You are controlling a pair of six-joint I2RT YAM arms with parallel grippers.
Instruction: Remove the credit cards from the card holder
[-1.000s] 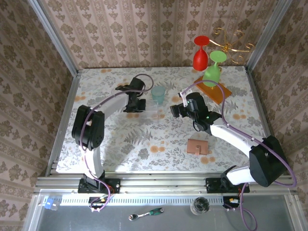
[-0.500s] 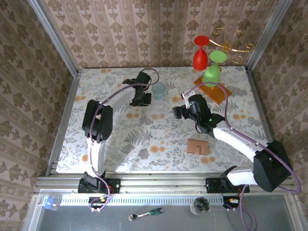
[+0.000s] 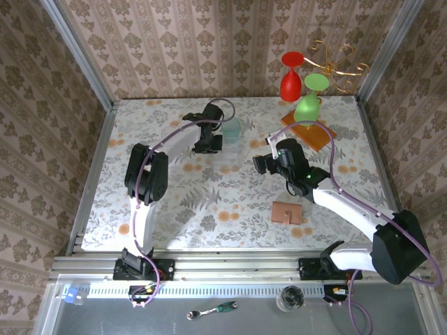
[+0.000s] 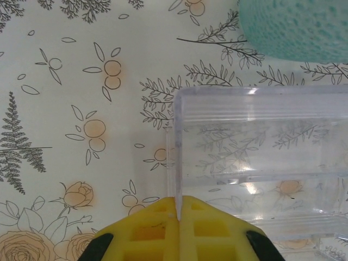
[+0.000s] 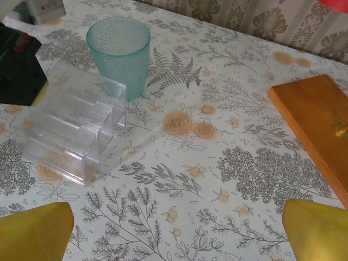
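Card holder [image 3: 287, 211]: flat tan-brown rectangle on floral-print table [image 3: 209, 209].

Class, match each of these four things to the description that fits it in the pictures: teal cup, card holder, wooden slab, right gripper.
Things:
1. teal cup
2. card holder
3. wooden slab
4. right gripper

Descriptions:
A. jaws wide open
B. carries the green glass
C. stands on the far side of the clear stand
D. lies flat, closest to the near edge of the table

Pairs: 1-C; 2-D; 3-B; 4-A
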